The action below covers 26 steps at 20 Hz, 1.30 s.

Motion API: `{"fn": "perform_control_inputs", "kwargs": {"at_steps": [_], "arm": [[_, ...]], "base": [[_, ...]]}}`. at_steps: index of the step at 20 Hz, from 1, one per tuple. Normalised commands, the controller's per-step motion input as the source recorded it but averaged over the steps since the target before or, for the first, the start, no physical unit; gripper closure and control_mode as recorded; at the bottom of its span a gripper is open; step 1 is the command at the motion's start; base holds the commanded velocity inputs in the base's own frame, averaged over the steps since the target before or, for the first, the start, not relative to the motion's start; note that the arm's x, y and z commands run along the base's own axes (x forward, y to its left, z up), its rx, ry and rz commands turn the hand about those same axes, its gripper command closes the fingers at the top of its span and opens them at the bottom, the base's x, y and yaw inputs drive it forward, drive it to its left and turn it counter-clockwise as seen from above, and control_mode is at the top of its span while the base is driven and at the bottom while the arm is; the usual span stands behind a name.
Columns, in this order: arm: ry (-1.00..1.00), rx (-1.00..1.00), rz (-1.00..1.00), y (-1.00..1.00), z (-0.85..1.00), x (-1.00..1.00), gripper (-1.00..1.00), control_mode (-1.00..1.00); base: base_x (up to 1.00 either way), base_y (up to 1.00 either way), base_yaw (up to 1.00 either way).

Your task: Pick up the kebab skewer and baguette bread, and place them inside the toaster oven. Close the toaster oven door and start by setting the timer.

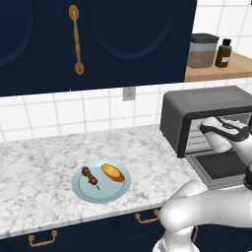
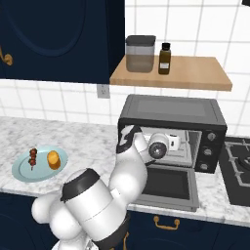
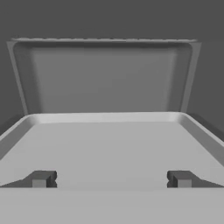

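While the toaster oven door (image 2: 168,184) lies folded down flat over the edge of the counter (image 1: 44,162), the boxy dark grey toaster oven (image 2: 171,111) stands open on the white-veined marble. Its corners are rounded and its shell is matte. The gripper (image 3: 111,178) reaches into the cavity, jaws spread wide with nothing between them, just above a smooth grey metal tray (image 3: 109,144) with a raised, rolled rim. The kebab skewer (image 1: 90,176), a thin stick of small dark red-brown chunks, lies on a round pale blue plate (image 1: 88,193) well to the left of the oven. The baguette bread (image 1: 113,172), an oval golden-brown loaf, rests just beside the skewer on that plate. Above the oven, a wooden shelf (image 2: 195,73) carries a grey-lidded canister (image 2: 140,53) and a brown bottle (image 2: 165,58).
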Motion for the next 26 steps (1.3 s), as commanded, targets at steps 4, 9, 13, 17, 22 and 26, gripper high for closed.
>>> {"fn": "perform_control_inputs", "kwargs": {"at_steps": [4,9,13,17,22,26], "arm": [[0.02,0.0,0.0,0.0,0.0,0.1,-1.0,-1.0],[0.03,0.0,0.0,0.0,-0.02,0.07,-1.0,-1.0],[0.04,0.0,0.0,0.0,-0.06,0.04,-1.0,-1.0],[0.05,0.0,0.0,0.0,-0.05,0.02,-1.0,-1.0],[0.09,0.01,0.0,-0.06,-0.27,-0.01,-1.0,-1.0],[0.08,0.0,0.0,-0.09,-0.41,-0.06,-1.0,-1.0]], "base": [[0.0,0.0,0.0],[0.0,0.0,0.0],[0.0,0.0,0.0],[0.0,0.0,0.0],[0.0,0.0,0.0],[0.0,0.0,0.0]]}}
